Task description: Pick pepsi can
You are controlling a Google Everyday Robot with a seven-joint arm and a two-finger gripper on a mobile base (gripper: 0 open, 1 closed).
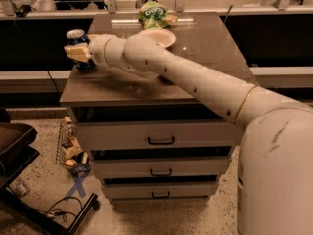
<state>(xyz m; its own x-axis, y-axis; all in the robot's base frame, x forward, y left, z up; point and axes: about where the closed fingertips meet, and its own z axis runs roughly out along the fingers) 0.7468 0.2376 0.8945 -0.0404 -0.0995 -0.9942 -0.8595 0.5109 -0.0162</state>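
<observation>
The pepsi can (77, 36), dark blue with a silver top, stands at the far left edge of the brown cabinet top (205, 53), leaning slightly. My gripper (78, 53) is at the can's middle, with one pale finger (76, 53) across its front, and it is shut on the can. The can's lower end (86, 66) shows just below the gripper, at the cabinet top. My white arm (186, 75) reaches in from the lower right, across the cabinet top.
A white bowl (159, 37) and a green bag (154, 13) sit at the back of the top, behind my arm. A counter ledge (34, 75) runs behind the cabinet. A wire basket (68, 148) and a dark cart (14, 146) stand on the floor at left.
</observation>
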